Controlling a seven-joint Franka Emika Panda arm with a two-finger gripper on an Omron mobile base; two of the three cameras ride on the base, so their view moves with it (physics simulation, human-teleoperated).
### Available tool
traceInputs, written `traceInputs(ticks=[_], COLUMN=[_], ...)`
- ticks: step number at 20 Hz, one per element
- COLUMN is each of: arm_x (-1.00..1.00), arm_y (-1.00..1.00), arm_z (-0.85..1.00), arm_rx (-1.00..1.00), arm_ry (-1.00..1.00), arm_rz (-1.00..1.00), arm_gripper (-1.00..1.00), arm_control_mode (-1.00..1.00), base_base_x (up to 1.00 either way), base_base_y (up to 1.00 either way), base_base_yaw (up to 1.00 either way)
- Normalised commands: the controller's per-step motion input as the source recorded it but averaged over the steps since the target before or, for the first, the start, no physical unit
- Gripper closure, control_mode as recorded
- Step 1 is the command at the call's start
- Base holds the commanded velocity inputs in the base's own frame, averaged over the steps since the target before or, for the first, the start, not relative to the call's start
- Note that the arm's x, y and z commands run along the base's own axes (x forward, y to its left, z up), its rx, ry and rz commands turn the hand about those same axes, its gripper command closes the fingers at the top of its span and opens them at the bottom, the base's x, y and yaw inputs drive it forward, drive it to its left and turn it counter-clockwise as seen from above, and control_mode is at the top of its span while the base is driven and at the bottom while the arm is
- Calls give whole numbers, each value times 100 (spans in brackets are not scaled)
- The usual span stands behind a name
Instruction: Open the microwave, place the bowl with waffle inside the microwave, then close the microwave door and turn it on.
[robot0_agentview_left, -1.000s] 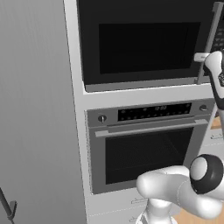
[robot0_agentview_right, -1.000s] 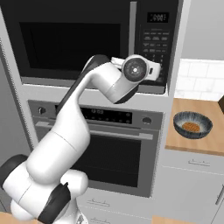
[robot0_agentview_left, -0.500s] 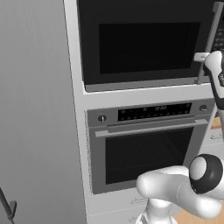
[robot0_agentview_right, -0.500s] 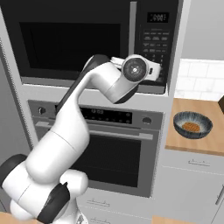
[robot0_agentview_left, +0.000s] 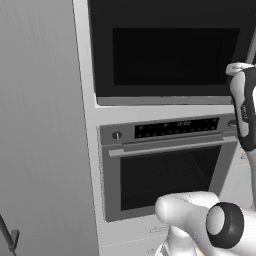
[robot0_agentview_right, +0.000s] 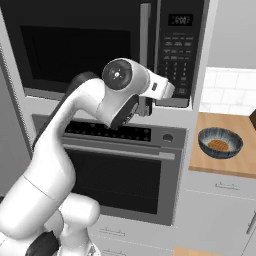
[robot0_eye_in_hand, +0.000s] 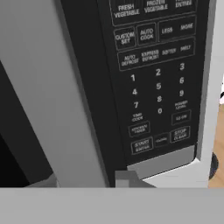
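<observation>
While the microwave door stands slightly open, the gripper hangs at the lower end of the grey vertical handle, beside the keypad strip; whether its jaws are spread or clamped on the bar, I cannot tell. Seen from the hand, the handle runs close alongside the keypad. Below lies the grey oven. Right of the cabinet, the bowl with waffle rests near the wooden counter's left edge.

glossy black microwave, wooden counter
</observation>
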Motion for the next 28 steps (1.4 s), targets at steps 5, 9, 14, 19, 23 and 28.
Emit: traceInputs(ticks=[5, 9, 14, 19, 23, 28], arm_x=[-100, -100, -100, -100, -100, -100], arm_y=[0, 0, 0, 14, 39, 86], arm_z=[0, 0, 0, -2, -11, -9], arm_rx=[0, 0, -8, -7, -8, -16], arm_ry=[3, 1, 0, -17, -25, -7], arm_rz=[-37, -35, -15, -6, 0, -4], arm_gripper=[100, 100, 100, 100, 100, 100], arm_control_mode=[-100, -100, -100, -100, -100, -100], base_base_x=[0, 0, 0, 0, 0, 0], base_base_y=[0, 0, 0, 0, 0, 0], base_base_yaw=[0, 0, 0, 0, 0, 0])
